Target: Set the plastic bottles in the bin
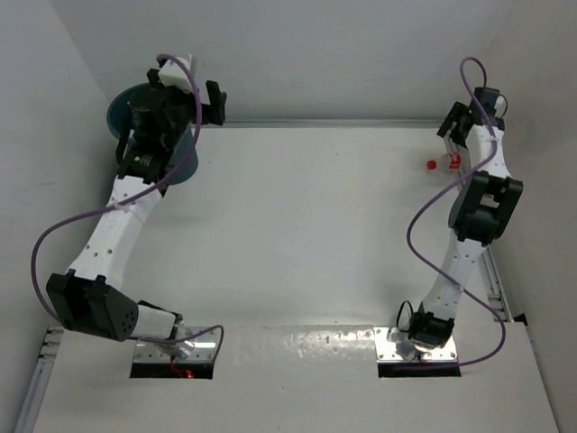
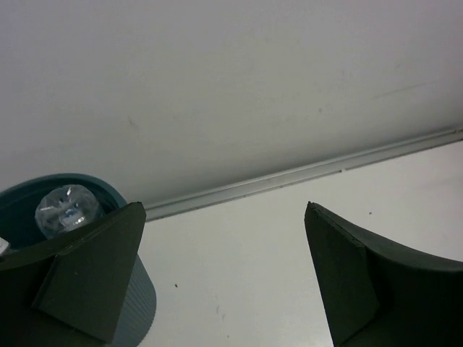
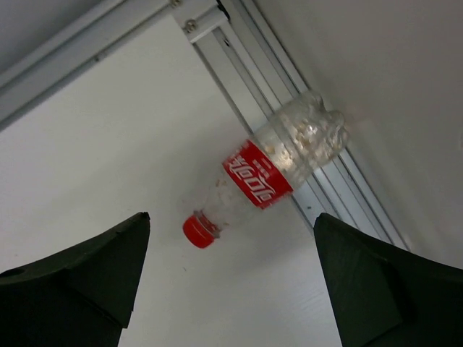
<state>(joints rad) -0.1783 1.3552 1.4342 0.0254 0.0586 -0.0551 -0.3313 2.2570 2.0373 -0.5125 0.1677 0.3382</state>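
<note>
The teal bin (image 1: 120, 110) stands at the table's far left corner, partly under my left arm. In the left wrist view the bin (image 2: 141, 303) sits at the left, and the clear base of a plastic bottle (image 2: 66, 210) shows inside it. My left gripper (image 1: 185, 87) (image 2: 226, 210) hangs open and empty beside the bin's rim. At the far right a clear plastic bottle (image 1: 442, 163) (image 3: 278, 163) with a red label and red cap lies on the table against the side rail. Above it, my right gripper (image 1: 451, 140) (image 3: 231, 220) is open and holds nothing.
White walls close in the table at the back and on both sides. A metal rail (image 3: 239, 54) runs along the right edge behind the bottle, and another (image 2: 304, 172) follows the back wall. Both arm bases (image 1: 297, 347) sit at the near edge.
</note>
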